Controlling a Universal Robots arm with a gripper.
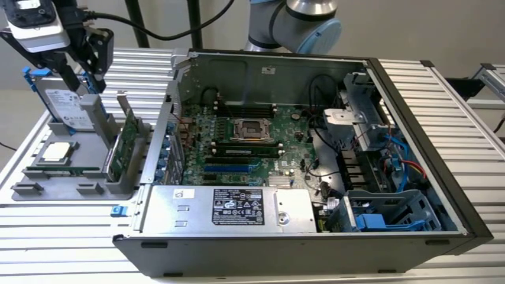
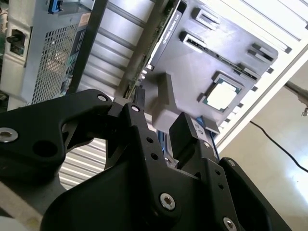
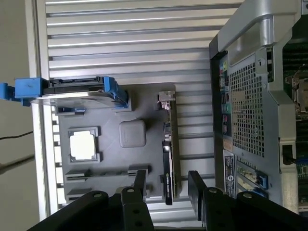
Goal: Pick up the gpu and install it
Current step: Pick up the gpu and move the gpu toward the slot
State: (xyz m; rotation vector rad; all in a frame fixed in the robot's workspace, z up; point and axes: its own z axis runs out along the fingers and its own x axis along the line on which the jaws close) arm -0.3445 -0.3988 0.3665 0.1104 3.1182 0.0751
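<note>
Two black fingers (image 3: 195,188) of the gripper (image 3: 167,182) stand spread wide in the first wrist view, holding nothing. The gpu (image 3: 168,144) appears edge-on between them, standing upright in a slot of the gray holder (image 3: 149,101), not touched. A drive (image 3: 72,94) in a blue frame and a chip (image 3: 83,147) sit in the same holder. In the exterior view the gripper hangs above the holder's far end, and the open case (image 1: 261,74) lies just beside the gpu.
</note>
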